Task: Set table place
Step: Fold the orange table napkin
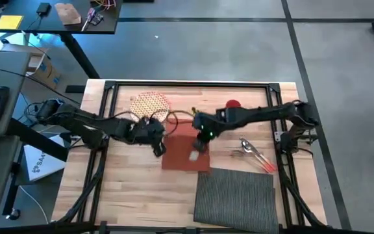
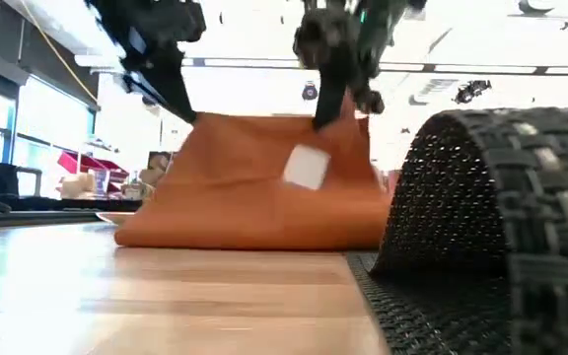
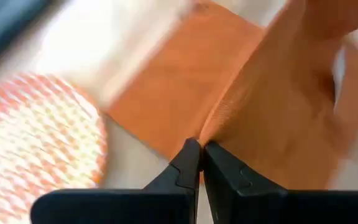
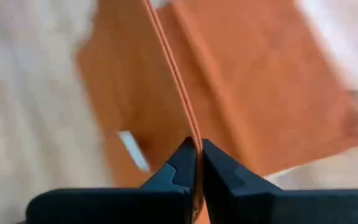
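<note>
I see both grippers, left gripper and right gripper, each clamped on the orange napkin, lifting it just beside the placemat on the table.

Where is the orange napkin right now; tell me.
High view: the orange napkin is mid-table, between the patterned plate and the grey placemat, pinched by the left gripper and right gripper.

A grey floor with dark lines is seen around the work area. A dark desk with clutter is placed at the back. Bright windows are seen far behind.
</note>
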Action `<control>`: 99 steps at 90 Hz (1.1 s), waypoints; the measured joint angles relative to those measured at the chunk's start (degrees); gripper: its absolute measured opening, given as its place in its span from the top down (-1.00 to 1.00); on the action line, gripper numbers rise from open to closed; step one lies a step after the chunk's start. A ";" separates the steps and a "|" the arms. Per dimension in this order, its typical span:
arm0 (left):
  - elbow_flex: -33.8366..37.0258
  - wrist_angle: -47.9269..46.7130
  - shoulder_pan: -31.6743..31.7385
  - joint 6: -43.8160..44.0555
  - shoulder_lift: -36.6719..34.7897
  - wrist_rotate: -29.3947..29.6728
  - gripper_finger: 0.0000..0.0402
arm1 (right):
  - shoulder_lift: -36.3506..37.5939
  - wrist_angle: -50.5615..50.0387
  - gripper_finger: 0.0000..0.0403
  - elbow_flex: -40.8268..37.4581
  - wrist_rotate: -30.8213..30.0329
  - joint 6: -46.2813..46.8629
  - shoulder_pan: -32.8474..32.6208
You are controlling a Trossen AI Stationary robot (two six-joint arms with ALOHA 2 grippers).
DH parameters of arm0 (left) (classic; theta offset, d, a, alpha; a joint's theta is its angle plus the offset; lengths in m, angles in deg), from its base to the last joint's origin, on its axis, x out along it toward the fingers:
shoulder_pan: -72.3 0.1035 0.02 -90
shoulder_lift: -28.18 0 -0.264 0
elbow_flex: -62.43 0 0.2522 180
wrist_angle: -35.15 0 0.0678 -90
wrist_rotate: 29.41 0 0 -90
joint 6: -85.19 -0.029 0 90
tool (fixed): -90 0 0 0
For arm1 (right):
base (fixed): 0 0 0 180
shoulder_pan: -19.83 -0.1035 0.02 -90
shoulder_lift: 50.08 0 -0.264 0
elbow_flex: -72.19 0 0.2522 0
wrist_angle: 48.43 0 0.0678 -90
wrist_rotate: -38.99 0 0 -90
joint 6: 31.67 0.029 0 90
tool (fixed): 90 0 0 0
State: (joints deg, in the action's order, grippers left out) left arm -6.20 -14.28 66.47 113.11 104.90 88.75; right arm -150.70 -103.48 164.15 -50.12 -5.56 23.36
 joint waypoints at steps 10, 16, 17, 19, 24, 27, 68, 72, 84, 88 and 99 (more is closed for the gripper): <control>0.00 2.18 5.80 -6.79 1.43 0.11 1.00 | -0.12 1.65 1.00 -1.16 -2.19 -2.05 3.83; 0.00 3.49 8.68 -9.16 3.00 -0.65 1.00 | -0.62 1.93 1.00 -1.24 -2.23 -4.04 5.92; 0.00 3.63 9.11 -9.47 3.28 -0.93 1.00 | -0.68 2.02 1.00 -1.27 -2.21 -4.29 6.23; 0.00 3.96 9.94 -10.23 3.89 -1.60 1.00 | -0.80 2.12 1.00 -1.30 -2.21 -4.74 6.86; 0.02 5.09 11.61 -11.76 5.61 -3.42 1.00 | -1.36 2.66 1.00 -1.31 -2.20 -5.64 8.12; 0.02 5.83 12.33 -12.47 6.53 -4.22 1.00 | -1.61 2.68 1.00 -1.32 -2.19 -5.80 8.79; 0.09 8.54 14.36 -13.61 12.85 -3.51 1.00 | -7.28 3.90 1.00 -1.36 -5.34 -8.16 10.46; 0.09 8.51 14.59 -13.57 13.07 -3.67 1.00 | -7.63 4.05 1.00 -1.36 -6.48 -8.18 10.25; 0.08 5.98 16.02 -12.60 13.59 -3.60 0.94 | -8.05 3.53 1.00 -1.36 -7.22 -8.19 10.22; 0.15 4.85 16.81 -11.63 13.76 -3.39 0.89 | -8.07 3.18 1.00 -1.40 -7.66 -8.18 10.27; 0.13 2.88 18.62 -10.60 13.91 -3.47 0.70 | -8.16 3.65 0.97 -1.40 -10.04 -7.70 10.29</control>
State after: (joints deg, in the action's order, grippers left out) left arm -6.07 -11.40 85.09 102.51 118.81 85.28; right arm -158.86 -99.83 162.74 -60.16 -13.25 33.66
